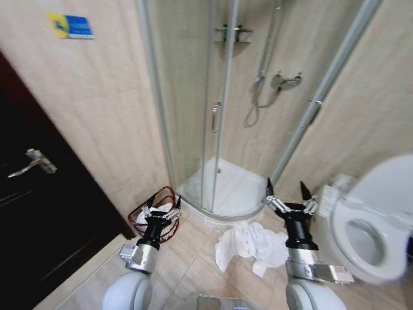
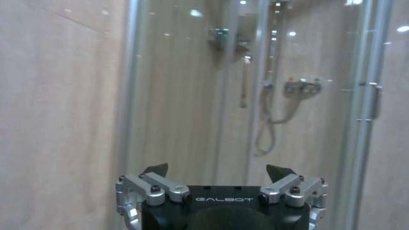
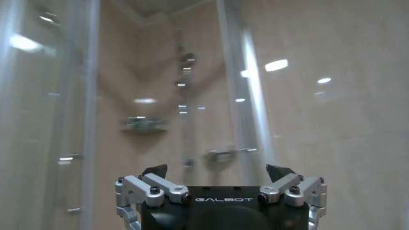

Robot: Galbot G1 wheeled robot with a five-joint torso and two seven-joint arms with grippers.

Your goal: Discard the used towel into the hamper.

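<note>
Towel (image 1: 251, 247) lies crumpled at my six o'clock; both my grippers, left (image 1: 159, 211) and right (image 1: 289, 194), gape empty. Hamper (image 1: 157, 216) sits at nine; a loose grab risks trailing cloth snagging its rim.

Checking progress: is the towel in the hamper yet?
No, the towel lies crumpled on the floor tiles, apart from the hamper.

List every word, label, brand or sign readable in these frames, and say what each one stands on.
"GALBOT": white lettering on the black body of the left gripper, seen in the left wrist view.
"GALBOT": the same lettering on the body of the right gripper, seen in the right wrist view.
Blue and yellow wall sign above the dark door: its lines of text are too blurred to read.
</note>
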